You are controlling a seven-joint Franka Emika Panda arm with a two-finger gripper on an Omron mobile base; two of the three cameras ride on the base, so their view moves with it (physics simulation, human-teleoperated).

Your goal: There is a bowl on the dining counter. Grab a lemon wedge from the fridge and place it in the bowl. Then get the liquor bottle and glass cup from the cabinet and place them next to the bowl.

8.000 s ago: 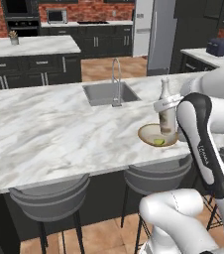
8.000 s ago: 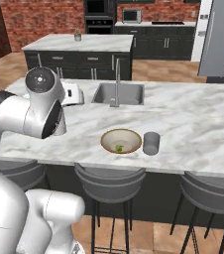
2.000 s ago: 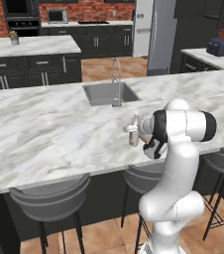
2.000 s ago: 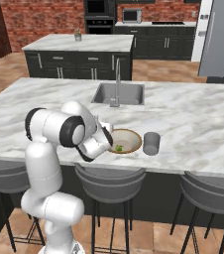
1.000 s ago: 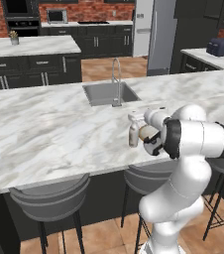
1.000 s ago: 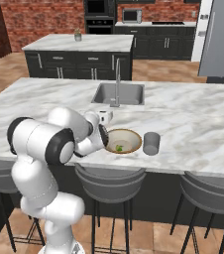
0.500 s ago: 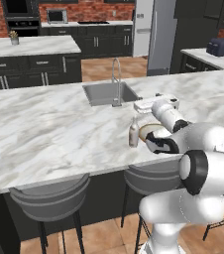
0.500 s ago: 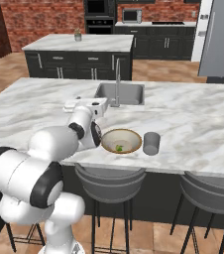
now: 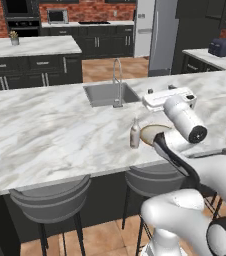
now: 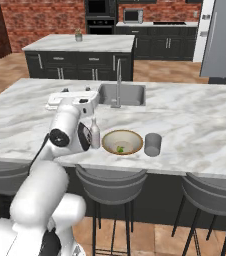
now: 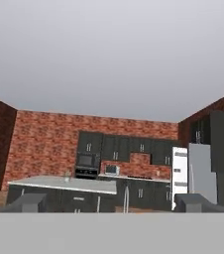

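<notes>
On the dining counter [image 10: 195, 125] a tan bowl [image 10: 122, 141] holds a small green lemon wedge [image 10: 120, 148]. A grey glass cup [image 10: 153, 144] stands just right of the bowl, and a pale liquor bottle [image 10: 95, 134] stands upright just left of it. In the left base view the bottle [image 9: 135, 134] sits beside the bowl [image 9: 150, 133], which my arm partly covers. My gripper [image 10: 75, 92] hovers above and behind the bottle, pointing level toward the far kitchen. Its fingertips [image 11: 27, 202] stand wide apart in the hand view, open, with nothing between them.
A sink [image 9: 107, 93] with a tall faucet [image 9: 117, 82] is set in the counter behind the bowl. Stools [image 10: 110, 177] line the near edge. A second island [image 10: 80, 45], a steel fridge [image 9: 155, 35] and dark cabinets stand farther back.
My gripper has left the liquor bottle, risen and swung up to point level across the kitchen. The bottle stays standing left of the bowl.
</notes>
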